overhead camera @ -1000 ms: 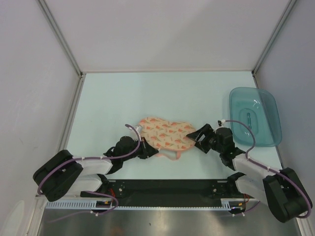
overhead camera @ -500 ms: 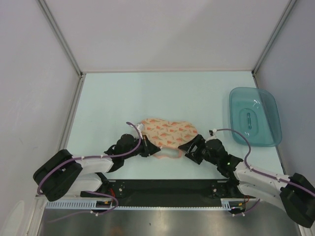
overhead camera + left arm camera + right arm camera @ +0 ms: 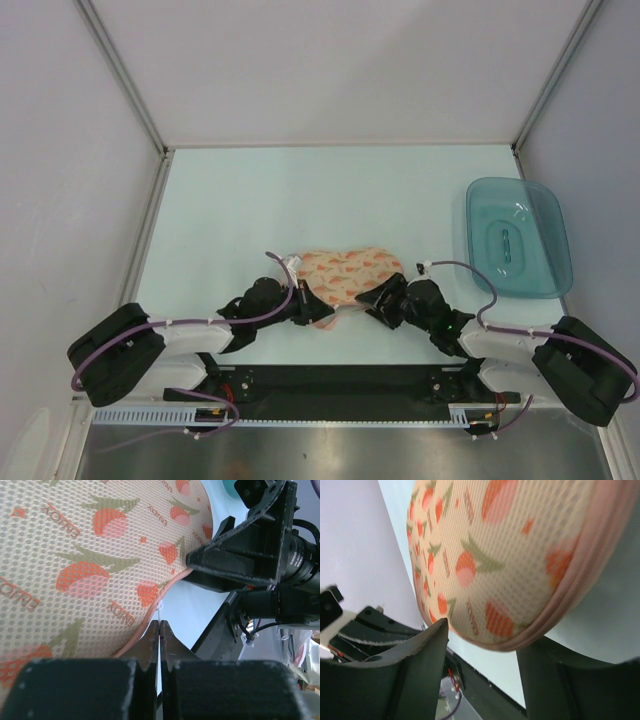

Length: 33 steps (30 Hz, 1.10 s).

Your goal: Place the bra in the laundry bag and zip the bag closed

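Note:
The laundry bag (image 3: 345,272), peach-pink with orange-red print, lies not yet fully zipped on the table's near middle. It fills the left wrist view (image 3: 85,565) and the right wrist view (image 3: 505,545). My left gripper (image 3: 306,309) is at the bag's near left edge. Its fingers (image 3: 150,640) are shut on a thin white zip pull (image 3: 160,611) by the pink zip edging. My right gripper (image 3: 379,299) is at the bag's near right edge. It is open (image 3: 482,640), with one finger on each side of the bag's rounded pink rim. The bra is not in view.
A translucent teal tray (image 3: 517,236) stands at the right, beyond my right arm. White enclosure walls (image 3: 60,200) close the table on the left, back and right. A black rail (image 3: 340,381) runs along the near edge between the arm bases.
My right gripper has moved left and nearer, from the tray side to the bag's near right rim. My left gripper has edged right, and the loose pink loop at the bag's near edge has shrunk.

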Motion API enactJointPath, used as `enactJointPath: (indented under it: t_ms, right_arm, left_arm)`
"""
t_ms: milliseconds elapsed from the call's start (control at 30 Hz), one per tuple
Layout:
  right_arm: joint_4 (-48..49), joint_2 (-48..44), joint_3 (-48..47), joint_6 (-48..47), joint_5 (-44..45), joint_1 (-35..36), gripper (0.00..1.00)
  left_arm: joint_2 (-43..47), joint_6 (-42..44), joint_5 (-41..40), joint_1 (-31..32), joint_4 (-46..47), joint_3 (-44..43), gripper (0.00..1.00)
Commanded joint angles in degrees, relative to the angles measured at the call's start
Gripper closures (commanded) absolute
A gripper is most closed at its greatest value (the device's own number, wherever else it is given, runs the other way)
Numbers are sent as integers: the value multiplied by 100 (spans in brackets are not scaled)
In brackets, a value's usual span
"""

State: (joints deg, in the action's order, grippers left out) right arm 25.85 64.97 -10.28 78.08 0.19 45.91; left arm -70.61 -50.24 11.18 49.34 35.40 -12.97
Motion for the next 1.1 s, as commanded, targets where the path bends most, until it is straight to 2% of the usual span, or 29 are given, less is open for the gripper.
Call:
enactJointPath:
  t_ms: [0, 33, 67, 133, 167, 267, 400, 533, 633, 667, 733, 767, 800, 833, 900, 933, 1067]
  right_arm:
    - [351, 95, -176, -144, 175, -371, 43]
    - [386, 112, -158, -205, 96, -642, 46]
    - [430, 156, -149, -275, -148, -775, 55]
    - [491, 218, -149, -539, -352, -1091, 67]
    - [535, 287, -149, -627, -596, -1424, 80]
    - [632, 428, -237, -1040, -1115, -2074, 99]
    - [483, 1059, -711, -1760, -1889, -2656, 100]
    - [298, 1851, -1676, -2577, -2707, -2860, 100]
    - [-18, 2177, -2082, -2868, -3059, -2790, 87]
    - [-131, 2204, -2231, -2878, -3060, -2754, 74]
    - [-263, 2135, -2302, -2869, -2859, -2588, 61]
    - [-517, 2056, -2311, -2799, -2718, -2526, 49]
    - [-693, 1959, -2277, -2729, -2525, -2395, 43]
    - [-999, 1706, -2233, -2650, -2106, -2342, 31]
    - [-1151, 1388, -1882, -2325, -1682, -2219, 23]
    - [-1161, 1187, -1724, -2167, -1332, -2087, 15]
    - [-1047, 229, -968, -1499, -775, -1578, 3]
  left_arm:
    - [126, -162, -142, 40, 161, 14, 100]
    - [135, -162, -168, 40, 160, 40, 100]
    - [153, -153, -195, 40, 126, 84, 100]
    - [179, -179, -248, 40, 73, 137, 100]
    - [214, -240, -274, 23, 73, 224, 100]
    - [354, -258, -370, -56, -59, 391, 100]
    - [741, -188, -467, -284, -366, 629, 100]
    - [1198, 75, -555, -443, -893, 647, 99]
    - [1313, 58, -442, -452, -825, 638, 100]
    - [1313, 14, -398, -452, -772, 647, 100]
    - [1278, -65, -336, -452, -658, 629, 100]
    - [1269, -74, -327, -452, -648, 621, 100]
    - [1260, -74, -344, -452, -622, 603, 100]
    - [1243, -83, -336, -452, -613, 568, 100]
    - [1199, -83, -336, -452, -604, 507, 100]
    - [1181, -65, -318, -452, -604, 454, 100]
    - [1076, -56, -248, -452, -543, 375, 100]
